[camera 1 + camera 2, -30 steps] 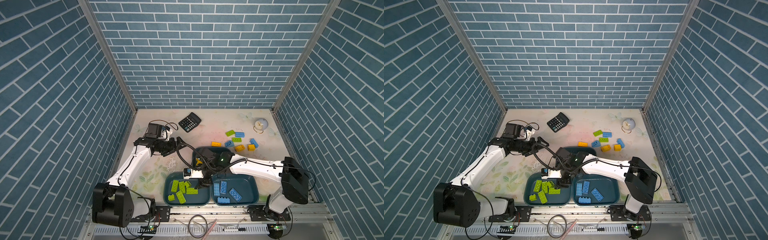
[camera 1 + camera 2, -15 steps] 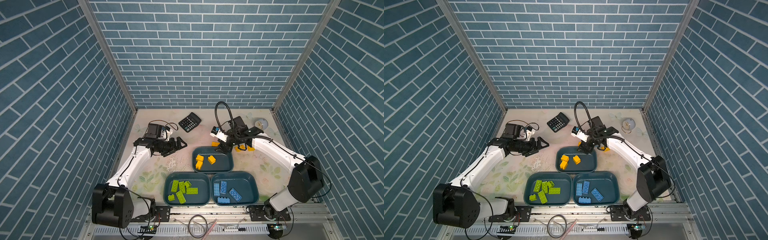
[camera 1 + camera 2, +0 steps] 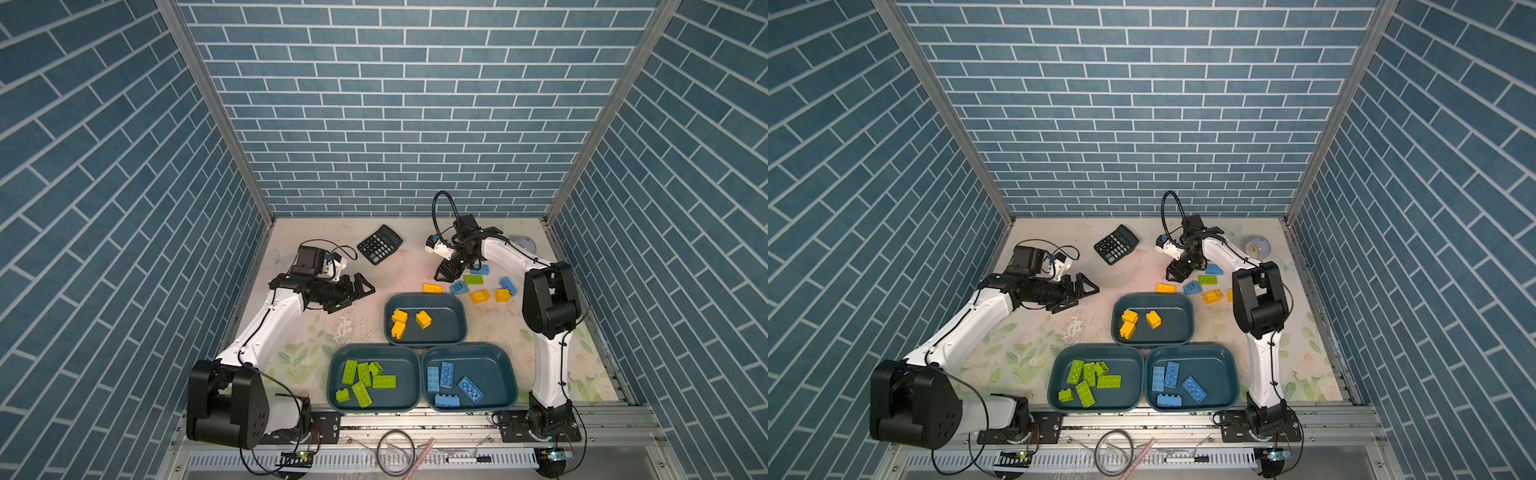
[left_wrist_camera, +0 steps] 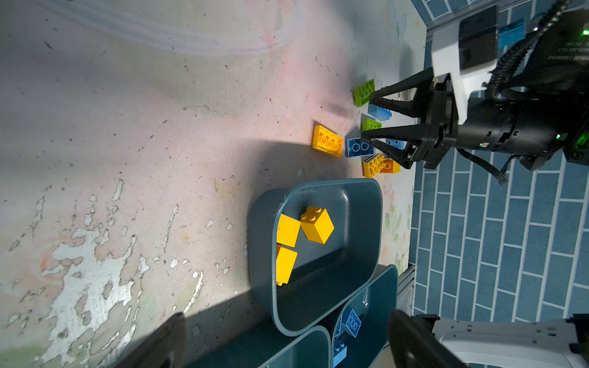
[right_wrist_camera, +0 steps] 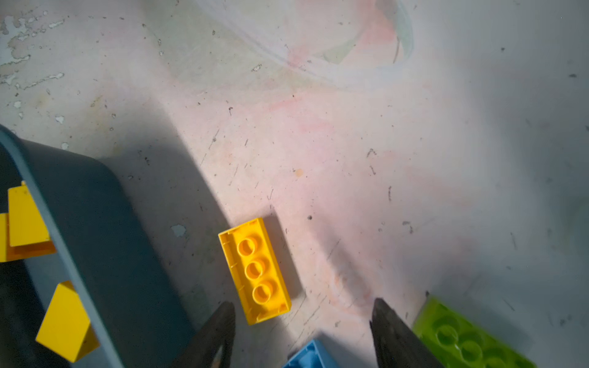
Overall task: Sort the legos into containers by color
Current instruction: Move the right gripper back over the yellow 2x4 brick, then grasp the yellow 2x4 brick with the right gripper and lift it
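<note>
Three teal containers sit at the front in both top views. The rear one (image 3: 449,328) holds three yellow legos (image 3: 400,322), the left one (image 3: 403,399) green ones, and the right one (image 3: 494,365) blue ones. Loose legos lie behind them, among them a yellow oblong brick (image 3: 432,288) (image 5: 255,270) lying studs down. My right gripper (image 3: 442,276) (image 5: 302,318) hovers open just beside that brick, holding nothing. A blue brick (image 5: 310,355) and a green brick (image 5: 462,337) lie by its fingers. At the left, well away from the containers, my left gripper (image 3: 365,286) (image 4: 287,344) stands wide open and empty.
A black calculator (image 3: 380,244) lies at the back centre. A small grey dome (image 3: 523,243) sits at the back right by the wall. Blue brick-pattern walls close in three sides, and a metal rail runs along the front edge.
My right arm has swung from over the front containers back to the loose legos and now hovers by the yellow oblong brick. The left arm has stayed put.
</note>
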